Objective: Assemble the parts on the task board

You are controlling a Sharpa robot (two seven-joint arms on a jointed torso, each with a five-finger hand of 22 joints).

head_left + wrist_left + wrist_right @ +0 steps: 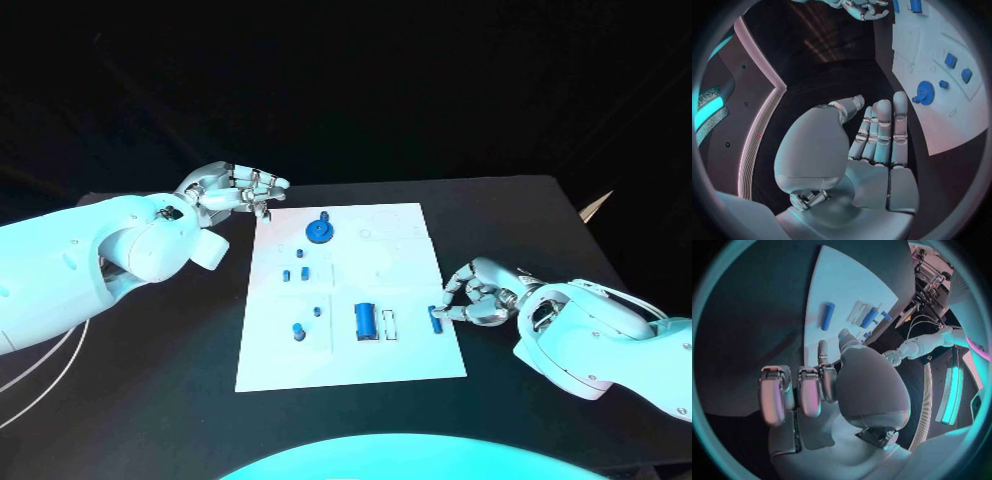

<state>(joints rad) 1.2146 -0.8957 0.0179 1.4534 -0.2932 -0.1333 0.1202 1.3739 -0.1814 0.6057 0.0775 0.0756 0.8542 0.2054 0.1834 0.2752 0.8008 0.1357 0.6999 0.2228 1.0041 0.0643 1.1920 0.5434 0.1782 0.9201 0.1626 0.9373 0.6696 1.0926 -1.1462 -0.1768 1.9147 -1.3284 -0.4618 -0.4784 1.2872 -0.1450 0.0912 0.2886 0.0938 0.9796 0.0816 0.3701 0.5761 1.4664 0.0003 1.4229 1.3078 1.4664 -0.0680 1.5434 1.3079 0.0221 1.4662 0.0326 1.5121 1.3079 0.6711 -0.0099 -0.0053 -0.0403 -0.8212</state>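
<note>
The white task board (411, 225) lies in the middle of the black table. On it are a round blue disc (319, 232), a thick blue cylinder (365, 320) and several small blue pieces (299, 330). A slim blue rod (434, 318) lies at the board's right edge. My right hand (483, 292) sits just beside that rod with its fingers curled toward it; in the right wrist view the rod (827, 316) lies flat a little beyond the fingertips (821, 346), not held. My left hand (231, 190) hovers off the board's far left corner and holds nothing; its fingers (881, 130) lie side by side near the disc (925, 92).
Bare black table surrounds the board (942, 30) on all sides. A pale cable (43, 365) runs along the table at the near left. The table's right corner (594, 205) is close behind my right arm.
</note>
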